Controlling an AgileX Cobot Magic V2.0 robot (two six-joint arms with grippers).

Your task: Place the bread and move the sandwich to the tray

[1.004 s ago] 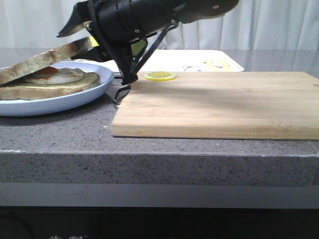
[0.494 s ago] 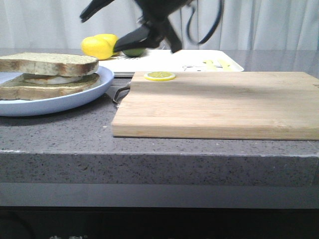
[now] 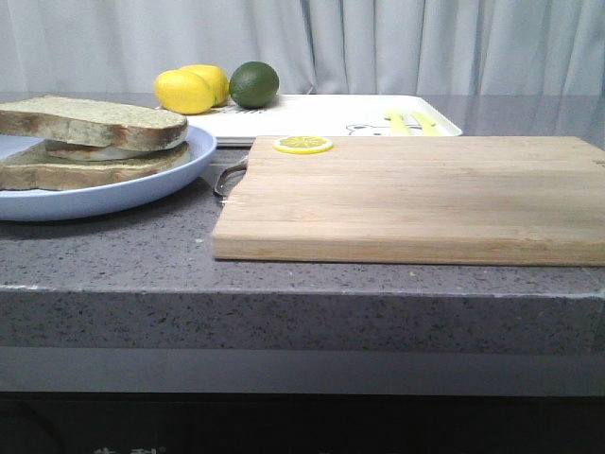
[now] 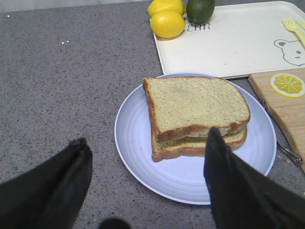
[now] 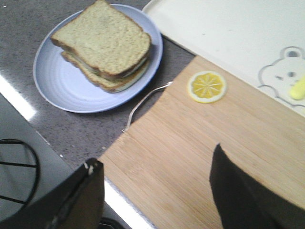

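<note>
Our black left gripper point(image 4: 145, 183) and black right gripper point(image 5: 157, 191) gape wide, holding nothing; brown-crusted closed sandwich point(image 4: 196, 114) sits on pale blue round plate point(image 4: 138, 143), left of bamboo cutting board point(image 3: 416, 194).

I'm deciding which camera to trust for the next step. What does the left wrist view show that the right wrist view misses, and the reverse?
Only the left wrist view shows the two lemons and the lime at the tray's corner, plus a yellow fork on the tray.

Only the right wrist view shows most of the cutting board and the counter's front edge.

Both show the sandwich closed on the blue plate, the white tray with its bear print, the lemon slice, and open, empty jaws.
</note>
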